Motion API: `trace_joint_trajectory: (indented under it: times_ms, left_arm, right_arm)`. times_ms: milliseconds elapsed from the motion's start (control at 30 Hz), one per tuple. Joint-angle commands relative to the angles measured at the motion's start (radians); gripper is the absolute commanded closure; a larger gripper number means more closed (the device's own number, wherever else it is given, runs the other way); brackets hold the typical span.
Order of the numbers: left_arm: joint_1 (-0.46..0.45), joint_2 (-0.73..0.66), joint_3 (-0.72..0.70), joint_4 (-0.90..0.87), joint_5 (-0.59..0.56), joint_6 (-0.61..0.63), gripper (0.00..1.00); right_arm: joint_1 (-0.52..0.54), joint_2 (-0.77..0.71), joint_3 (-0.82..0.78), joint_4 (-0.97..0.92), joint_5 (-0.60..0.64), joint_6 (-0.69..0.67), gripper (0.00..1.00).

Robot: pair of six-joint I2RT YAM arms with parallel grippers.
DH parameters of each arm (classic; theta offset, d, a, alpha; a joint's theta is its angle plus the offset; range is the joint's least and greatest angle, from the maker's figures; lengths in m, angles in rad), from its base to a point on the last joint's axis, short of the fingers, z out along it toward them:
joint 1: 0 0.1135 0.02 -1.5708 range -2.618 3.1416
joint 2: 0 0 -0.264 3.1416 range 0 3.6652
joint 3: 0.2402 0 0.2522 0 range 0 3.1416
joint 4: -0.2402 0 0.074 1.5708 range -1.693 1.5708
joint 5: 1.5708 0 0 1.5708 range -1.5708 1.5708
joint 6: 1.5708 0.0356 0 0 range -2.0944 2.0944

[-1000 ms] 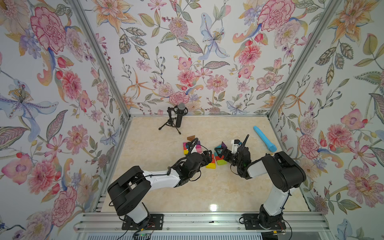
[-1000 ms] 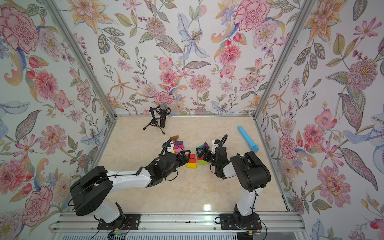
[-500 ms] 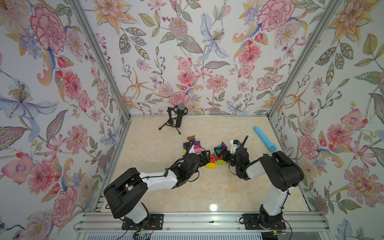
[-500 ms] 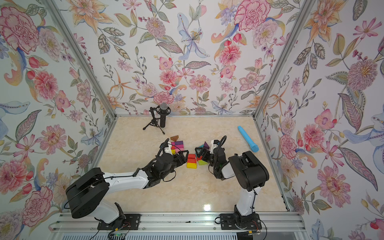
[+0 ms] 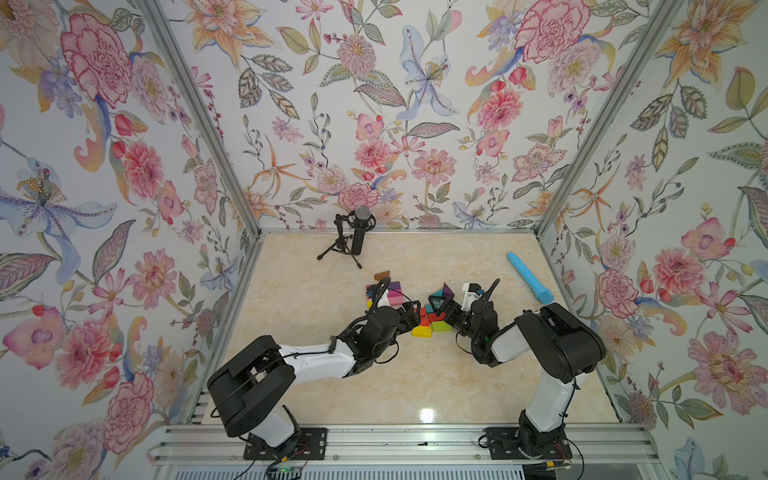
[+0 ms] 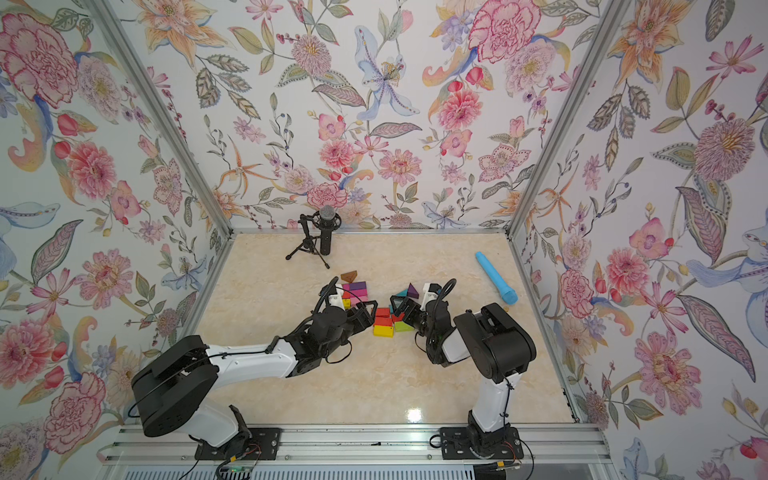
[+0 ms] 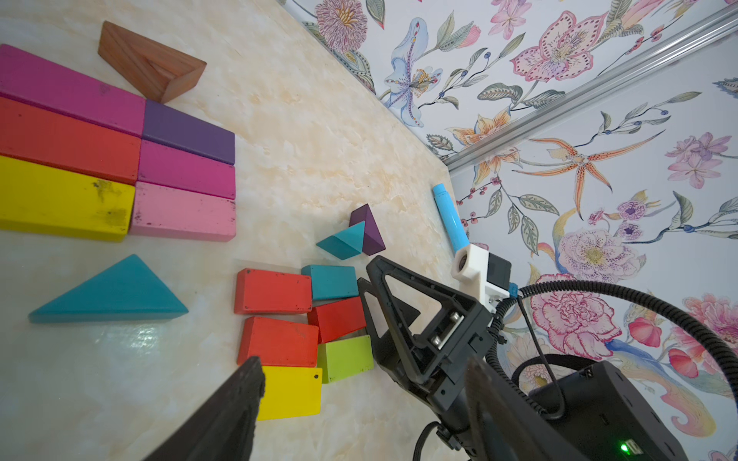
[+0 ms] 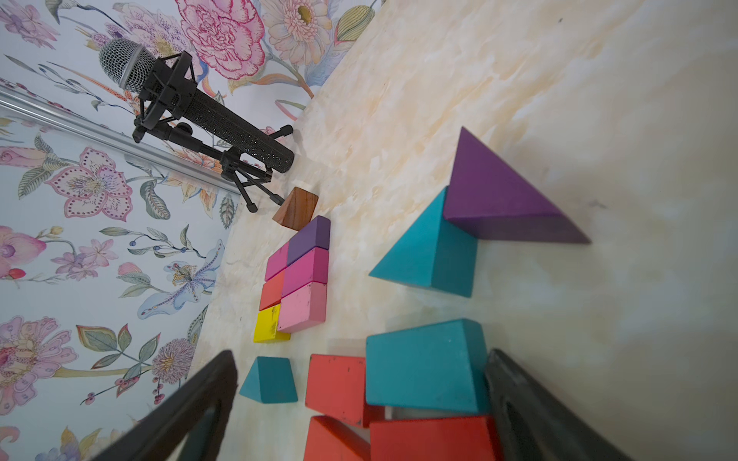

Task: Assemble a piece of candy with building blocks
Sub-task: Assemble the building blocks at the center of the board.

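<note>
**Both jaws apart at the loose bricks, nothing clamped**

In both top views the left jaws and right jaws face each other low over the worktop (image 5: pixel 415 386). A loose cluster of building blocks (image 5: pixel 428 324) in red, yellow and green lies between them. A tidy six-brick panel (image 5: pixel 392 291) sits just behind the left wrist, with a brown triangle (image 5: pixel 381 275) beyond it.

In the left wrist view the left jaws stand apart and grip nothing. One finger (image 7: pixel 235 403) overlaps a corner of the yellow brick (image 7: pixel 291 393), and the other finger (image 7: pixel 491 403) is well away from it. The green brick (image 7: pixel 345 358) lies just beside the right jaws; contact cannot be told.

In the right wrist view the right jaws are spread wide and clamp nothing. A teal brick (image 8: pixel 423 367) and red bricks (image 8: pixel 431 437) lie between the fingers. One finger (image 8: pixel 527 407) is against the teal brick's edge. The other (image 8: pixel 179 415) is clear of every block, near a small teal wedge (image 8: pixel 269 381). Farther out, a teal triangle (image 8: pixel 423 251) touches a purple triangle (image 8: pixel 491 195).
</note>
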Motion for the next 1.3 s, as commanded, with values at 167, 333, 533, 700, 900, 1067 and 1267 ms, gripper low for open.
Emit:
trace_joint_trajectory:
  times_ms: [167, 333, 533, 700, 900, 1067, 1267]
  left_arm:
    - [0.014, -0.029, -0.027, 0.005, -0.007, -0.002, 0.2]
    - [0.02, -0.023, -0.028, 0.001, 0.007, 0.004, 0.2]
    - [0.052, -0.043, -0.011, -0.064, 0.129, 0.129, 0.2]
    - [0.107, -0.142, -0.049, -0.176, 0.225, 0.227, 0.2]
    - [0.24, -0.287, -0.069, -0.363, 0.32, 0.348, 0.18]
    - [0.302, -0.409, -0.069, -0.433, 0.291, 0.379, 0.18]
    - [0.339, -0.454, -0.103, -0.432, 0.308, 0.362, 0.18]
  right_arm:
    - [0.013, 0.041, -0.049, -0.073, 0.031, 0.07, 0.03]
    - [0.013, -0.056, -0.046, -0.196, 0.058, -0.009, 0.03]
    - [-0.003, -0.243, 0.014, -0.483, 0.018, -0.254, 0.0]
    - [-0.009, -0.415, 0.06, -0.786, -0.01, -0.43, 0.0]
    - [0.089, -0.51, 0.16, -1.107, -0.026, -0.485, 0.0]
    - [0.189, -0.448, 0.208, -1.125, -0.028, -0.438, 0.0]
    - [0.27, -0.326, 0.269, -1.095, -0.034, -0.421, 0.0]
